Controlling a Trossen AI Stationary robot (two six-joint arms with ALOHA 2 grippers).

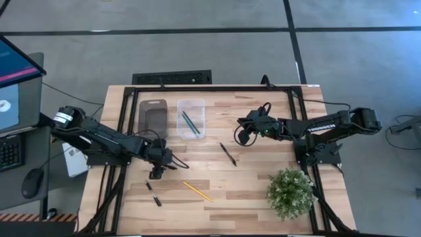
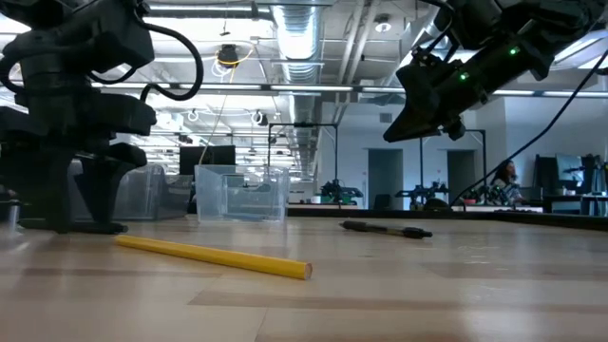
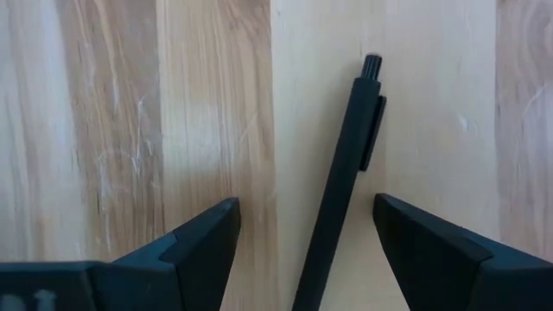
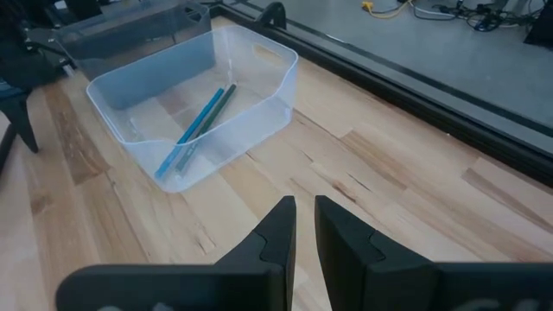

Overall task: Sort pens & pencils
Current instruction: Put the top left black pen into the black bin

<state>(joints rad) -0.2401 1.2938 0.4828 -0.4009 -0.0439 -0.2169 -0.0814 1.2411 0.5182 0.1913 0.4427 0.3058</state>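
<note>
My left claw (image 3: pixel 304 246): wide open, fingers either side of a black pen (image 3: pixel 344 181) on the table (image 3: pixel 112 130).
My right claw (image 4: pixel 304 226): nearly closed, empty, raised.
Clear bin (image 1: pixel 191 118): holds two pencils (image 1: pixel 191 122).
Yellow pencil (image 1: pixel 197 191): near side.

No readable text, label, brand, number or sign was found in any view. Pale lettering was seen on the right arm (image 1: pixel 320 125), near its base, but it was too small to be read. Nothing legible was made out on the monitor (image 1: pixel 14 82).
</note>
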